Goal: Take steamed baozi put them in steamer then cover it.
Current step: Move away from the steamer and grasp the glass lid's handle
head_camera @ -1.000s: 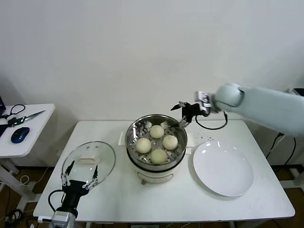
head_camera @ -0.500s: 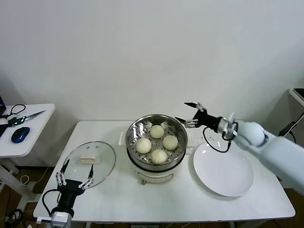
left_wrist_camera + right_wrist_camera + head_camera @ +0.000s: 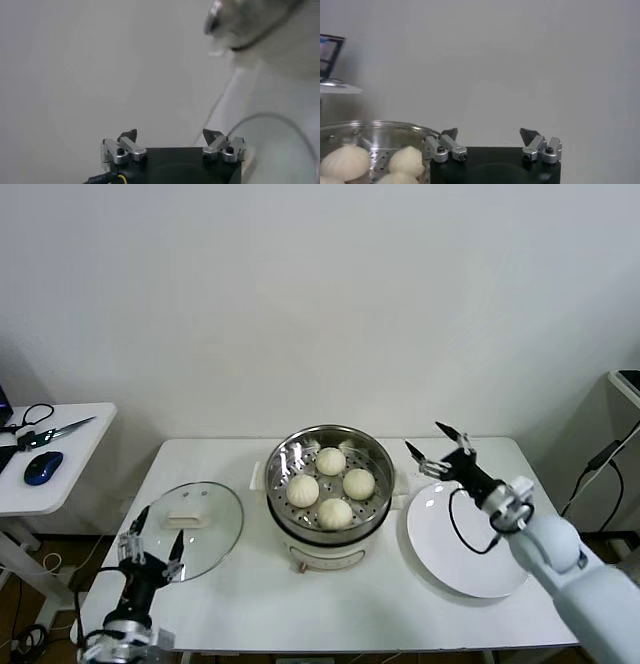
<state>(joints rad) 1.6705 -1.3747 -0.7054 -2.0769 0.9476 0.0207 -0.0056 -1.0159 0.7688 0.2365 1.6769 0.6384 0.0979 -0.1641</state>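
Head view: the steamer [image 3: 330, 484] stands mid-table, uncovered, with four baozi [image 3: 335, 512] on its perforated tray, close together in a diamond. The cover [image 3: 190, 527] lies flat on the table to the steamer's left, apart from it, handle up. A white plate [image 3: 470, 549] lies to the steamer's right, just beside it. The right gripper [image 3: 440, 449] hangs above the table between the steamer's right rim and the plate's far edge, fingers spread apart and holding nothing; the baozi lie to its left, down in the steamer, clear of it. The left gripper [image 3: 152, 536] is high above the table's near left edge, over the near rim of the cover, fingers apart, nothing between them; they do not touch the glass. A side table [image 3: 60, 449] at far left carries a blue mouse [image 3: 42, 468].

Left wrist view: the left gripper [image 3: 172, 137] has its two fingertips well apart, with only a plain pale surface between them. The curved rim of the cover [image 3: 280, 120] runs off to one side, past one fingertip, and the steamer [image 3: 250, 22] shows blurred in a corner, far off.

Right wrist view: the right gripper [image 3: 490, 135] has fingertips wide apart against the bare wall. The steamer [image 3: 370, 137] rim lies just beside one fingertip, with baozi [image 3: 347, 160] inside it, off to that side and not between the fingers.
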